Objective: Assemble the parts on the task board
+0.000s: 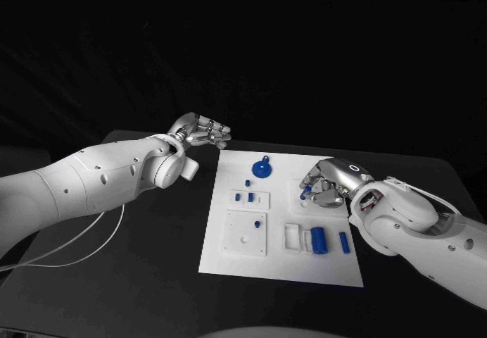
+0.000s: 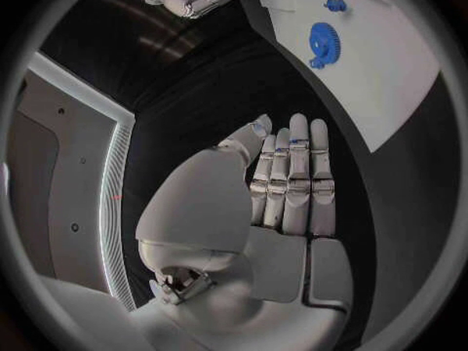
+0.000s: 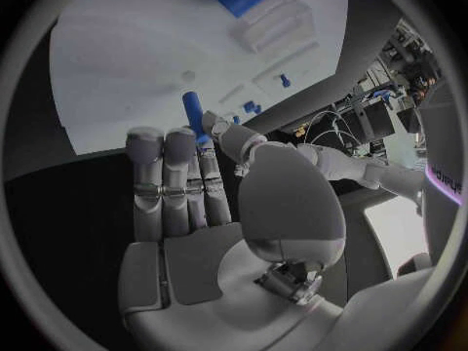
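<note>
A small blue peg [image 3: 193, 111] is pinched between the thumb and fingertips of the right hand [image 1: 326, 184] above the right edge of the white task board [image 1: 231, 253], presumably so it can be carried to a socket. The blue gear [image 1: 262, 169] lies near the board's far edge, and a blue block [image 1: 319, 240] sits by its near-right corner. The left hand [image 1: 201, 132] is held off the board's far-left corner, fingers extended side by side and holding nothing, likely kept clear

No readable txt, labels or nos. except 'sharpa' by purple-lit strip.
</note>
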`<action>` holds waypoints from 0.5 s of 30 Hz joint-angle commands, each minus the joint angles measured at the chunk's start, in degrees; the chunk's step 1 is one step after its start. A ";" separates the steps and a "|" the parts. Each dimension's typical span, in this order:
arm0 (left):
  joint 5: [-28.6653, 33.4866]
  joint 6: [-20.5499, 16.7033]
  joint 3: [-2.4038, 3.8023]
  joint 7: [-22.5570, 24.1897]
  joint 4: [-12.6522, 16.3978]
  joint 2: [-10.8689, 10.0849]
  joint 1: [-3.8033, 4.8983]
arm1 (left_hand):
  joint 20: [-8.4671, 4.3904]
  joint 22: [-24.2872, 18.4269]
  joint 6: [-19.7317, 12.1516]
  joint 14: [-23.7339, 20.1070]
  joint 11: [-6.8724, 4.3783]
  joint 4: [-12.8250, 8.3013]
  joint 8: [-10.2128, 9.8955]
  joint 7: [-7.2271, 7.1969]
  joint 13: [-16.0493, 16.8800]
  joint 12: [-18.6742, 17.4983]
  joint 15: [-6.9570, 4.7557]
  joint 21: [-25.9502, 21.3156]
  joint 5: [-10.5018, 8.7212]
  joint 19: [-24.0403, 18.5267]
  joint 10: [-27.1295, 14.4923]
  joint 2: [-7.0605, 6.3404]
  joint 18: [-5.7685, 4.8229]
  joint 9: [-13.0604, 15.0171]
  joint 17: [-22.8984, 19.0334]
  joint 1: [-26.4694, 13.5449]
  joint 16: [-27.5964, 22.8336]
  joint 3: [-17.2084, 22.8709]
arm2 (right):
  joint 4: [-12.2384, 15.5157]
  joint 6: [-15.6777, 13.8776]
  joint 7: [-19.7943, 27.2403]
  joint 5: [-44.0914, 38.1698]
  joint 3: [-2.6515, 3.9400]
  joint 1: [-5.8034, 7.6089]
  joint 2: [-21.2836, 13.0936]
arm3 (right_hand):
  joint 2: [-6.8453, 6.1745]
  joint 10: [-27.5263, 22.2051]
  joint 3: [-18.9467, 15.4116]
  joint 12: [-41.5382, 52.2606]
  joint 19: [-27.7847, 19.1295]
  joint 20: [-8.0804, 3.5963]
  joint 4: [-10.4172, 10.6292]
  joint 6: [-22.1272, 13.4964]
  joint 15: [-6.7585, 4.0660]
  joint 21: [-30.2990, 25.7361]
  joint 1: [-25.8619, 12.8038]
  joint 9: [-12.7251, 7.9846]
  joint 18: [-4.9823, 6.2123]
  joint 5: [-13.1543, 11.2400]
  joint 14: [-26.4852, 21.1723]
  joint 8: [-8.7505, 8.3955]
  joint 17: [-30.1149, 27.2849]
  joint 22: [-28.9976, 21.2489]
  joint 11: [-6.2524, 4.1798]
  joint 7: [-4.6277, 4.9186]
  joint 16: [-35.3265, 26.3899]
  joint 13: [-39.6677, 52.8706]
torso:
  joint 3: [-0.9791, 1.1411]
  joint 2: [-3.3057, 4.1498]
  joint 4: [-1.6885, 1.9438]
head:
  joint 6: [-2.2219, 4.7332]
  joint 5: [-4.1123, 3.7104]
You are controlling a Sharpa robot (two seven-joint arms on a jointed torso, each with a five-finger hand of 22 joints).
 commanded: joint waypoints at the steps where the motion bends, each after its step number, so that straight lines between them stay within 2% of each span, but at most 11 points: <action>1: 0.78 0.57 0.06 0.53 -0.44 0.35 -0.03 | 0.01 -0.05 -0.26 0.17 0.01 0.31 -0.22 0.06 -0.08 -0.21 0.03 -0.07 0.13 0.32 -0.43 0.00 -0.86 -0.03 0.07 -0.40 0.28 -0.07 | 1.89 -0.73 0.78 2.69 0.76 0.00 -0.20 | 0.26 5.64 0.35 -0.06 3.02 -0.41 0.10 0.42 -0.15 0.30 -0.20 0.01 1.00 0.15 0.19 0.04 0.06 0.09 -2.30 0.10 -0.23 0.92 | 0.04 0.00 -0.12 | 0.20 0.30; 4: 1.13 0.65 0.06 0.51 -0.78 0.54 -0.06 | 0.01 -0.12 -0.32 0.17 0.02 0.32 -0.24 0.08 -0.08 -0.22 0.04 -0.06 0.09 0.34 -0.44 -0.02 -0.86 -0.04 0.07 -0.41 0.28 -0.07 | 3.45 -1.03 0.82 2.93 1.70 0.02 -0.26 | 0.20 5.65 0.40 -0.06 3.05 -0.41 0.06 0.50 -0.16 0.56 -0.22 0.04 1.00 0.14 0.25 0.06 0.11 0.21 -2.31 0.08 -0.24 0.95 | 0.13 -0.03 0.02 | 0.25 0.32; 8: 1.92 0.82 0.06 0.41 -1.07 0.77 -0.16 | 0.01 -0.14 -0.34 0.17 0.02 0.32 -0.24 0.08 -0.08 -0.22 0.04 -0.05 0.08 0.35 -0.45 -0.02 -0.86 -0.04 0.07 -0.41 0.28 -0.07 | 5.19 -1.32 1.01 3.09 2.30 0.03 0.16 | 0.18 5.73 0.46 -0.06 3.06 -0.42 0.02 0.54 -0.17 0.75 -0.26 0.05 1.00 0.15 0.31 0.05 0.19 0.34 -2.33 0.07 -0.27 0.99 | 0.04 -0.13 -0.01 | 0.34 0.29; 12: 2.24 0.94 0.06 0.42 -1.25 1.09 -0.26 | 0.01 -0.14 -0.34 0.17 0.02 0.32 -0.24 0.08 -0.08 -0.22 0.04 -0.05 0.08 0.35 -0.45 -0.02 -0.86 -0.04 0.07 -0.41 0.28 -0.07 | 5.99 -1.03 1.37 3.11 2.48 0.03 1.56 | 0.19 5.71 0.47 -0.09 3.03 -0.41 -0.01 0.55 -0.17 0.75 -0.29 0.05 1.00 0.16 0.30 0.04 0.23 0.38 -2.32 0.06 -0.33 1.00 | -0.04 -0.19 -0.02 | 0.32 0.39; 15: 2.34 1.05 0.06 0.44 -1.32 1.29 -0.35 | 0.03 -0.30 -0.35 0.12 0.03 0.34 -0.23 0.09 -0.08 -0.21 0.06 -0.05 0.09 0.33 -0.47 0.04 -0.87 -0.03 0.05 -0.43 0.25 -0.03 | 6.26 -0.65 1.71 2.05 1.99 -0.01 3.36 | 0.22 5.69 0.41 -0.10 2.98 -0.40 -0.11 0.51 -0.16 0.62 -0.23 0.05 1.02 0.18 0.25 0.04 0.27 0.38 -2.29 0.10 -0.39 1.02 | -0.08 -0.14 -0.04 | 0.45 0.64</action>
